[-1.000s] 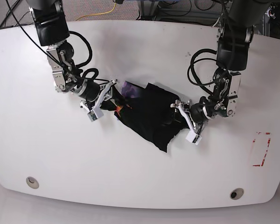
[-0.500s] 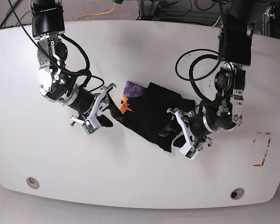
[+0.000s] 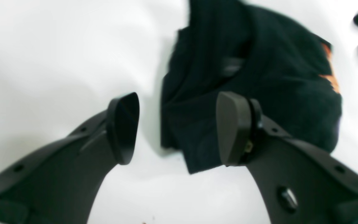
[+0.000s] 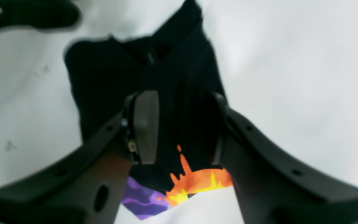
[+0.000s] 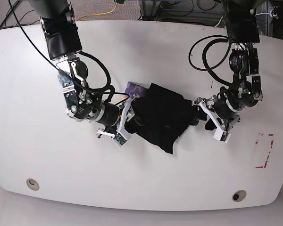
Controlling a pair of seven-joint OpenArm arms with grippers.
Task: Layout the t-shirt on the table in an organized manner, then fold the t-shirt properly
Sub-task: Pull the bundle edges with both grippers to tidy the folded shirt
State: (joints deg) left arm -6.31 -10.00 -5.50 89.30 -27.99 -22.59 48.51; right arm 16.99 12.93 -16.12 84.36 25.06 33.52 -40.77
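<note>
The t-shirt (image 5: 161, 116) lies bunched in a crumpled black heap near the middle of the table (image 5: 47, 160), between the two arms. A purple and orange print patch shows at its far-left edge in the base view.

Right gripper (image 5: 124, 119): positioned at the left edge of the heap in the base view. In the right wrist view the gripper (image 4: 179, 127) has its fingers (image 4: 146, 124) partly apart, with black fabric and the orange print showing in the gap between them. Whether the pads press the cloth cannot be told.

Left gripper (image 5: 213, 122): positioned just beside the right edge of the heap in the base view. In the left wrist view the gripper (image 3: 176, 129) has its jaws wide apart. A corner of the t-shirt (image 3: 244, 68) lies between and beyond the fingers (image 3: 228, 127), close to one pad; nothing is clamped.

A red tape mark (image 5: 264, 150) sits near the right edge of the table, well apart from the heap. Two round grommet holes (image 5: 32, 183) lie along the near edge
</note>
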